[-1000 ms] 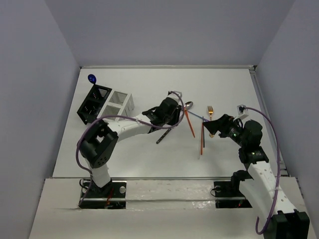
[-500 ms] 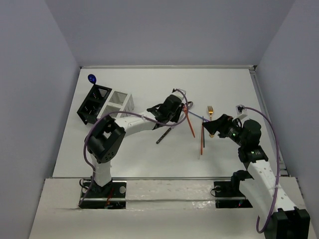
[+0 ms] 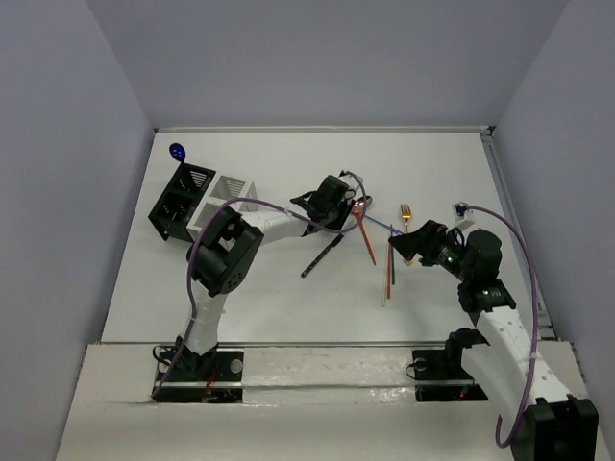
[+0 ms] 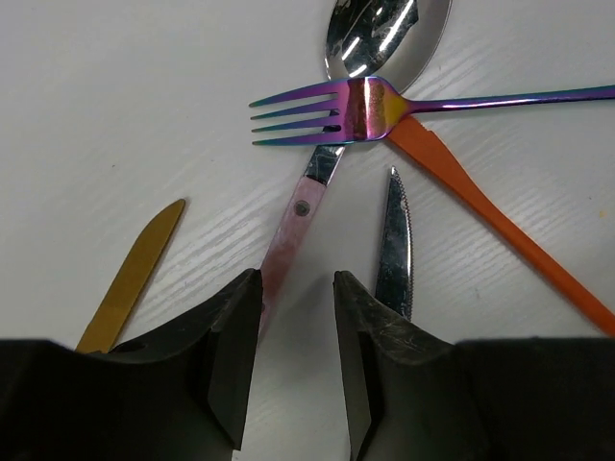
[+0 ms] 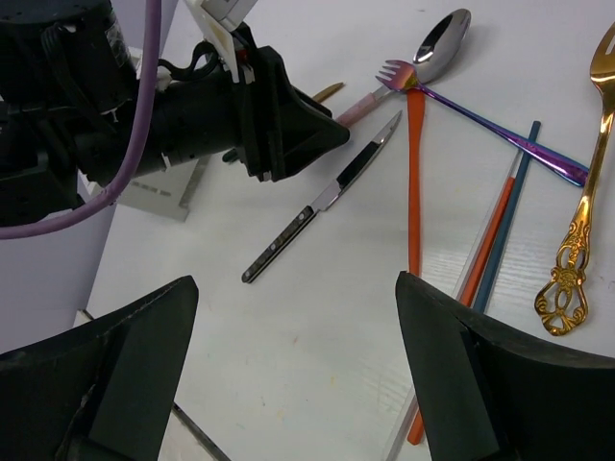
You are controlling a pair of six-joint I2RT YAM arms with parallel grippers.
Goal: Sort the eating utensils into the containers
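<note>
We judge that the left gripper (image 4: 296,288) is about to take the pink-handled spoon (image 4: 291,219). Its jaws stand a little apart and hold nothing, low over the table (image 4: 115,115). The pink handle runs under the inner edge of one jaw, and the knife (image 4: 394,240) lies just beside the other. To do this well, we should shift a little so that the handle comes into the middle of the gap and the knife is left outside, and only then close. The purple fork (image 4: 365,104) lies across the spoon's neck, so we should draw the spoon out gently along its handle before lifting. The right gripper (image 5: 293,288) hangs wide open and empty near the pile. The black caddy (image 3: 178,204) and the white caddy (image 3: 233,195) wait at the far left.
</note>
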